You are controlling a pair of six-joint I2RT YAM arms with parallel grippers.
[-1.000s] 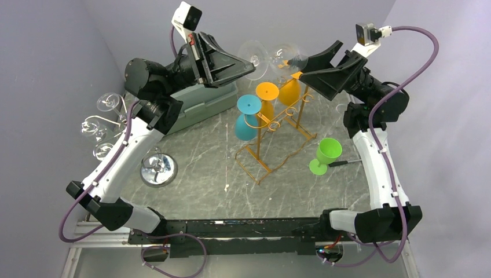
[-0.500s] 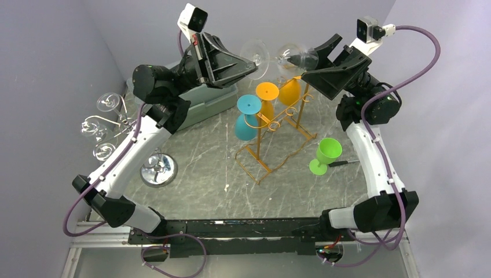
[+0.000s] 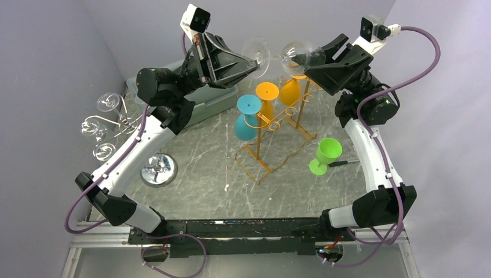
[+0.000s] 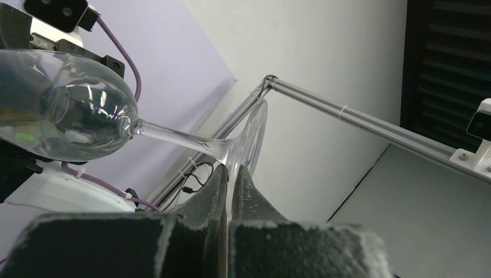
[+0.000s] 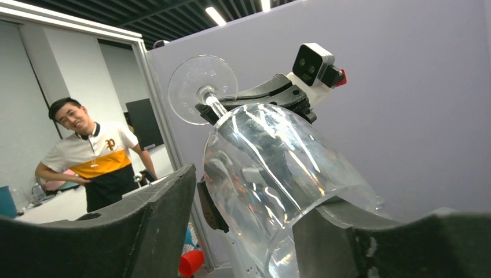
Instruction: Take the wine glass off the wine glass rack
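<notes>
Wine glass: clear wine glass with a round bowl, thin stem and flat foot, lay sideways in the air above the far end of the rack, touching no hook.
Left gripper: jaws pinched together on the rim of the glass's foot.
Right gripper: jaws apart astride the bowl's wall, one finger inside the bowl and one outside; a gap showed on one side in the right wrist view.
Wine glass rack: thin golden wire frame stood mid-table.
On the rack: a teal cup and two orange cups hung upside down below the glass.
Nearby: a green goblet stood upright right of the rack; a chrome stand with clear glasses stood far left on the grey marbled table.
</notes>
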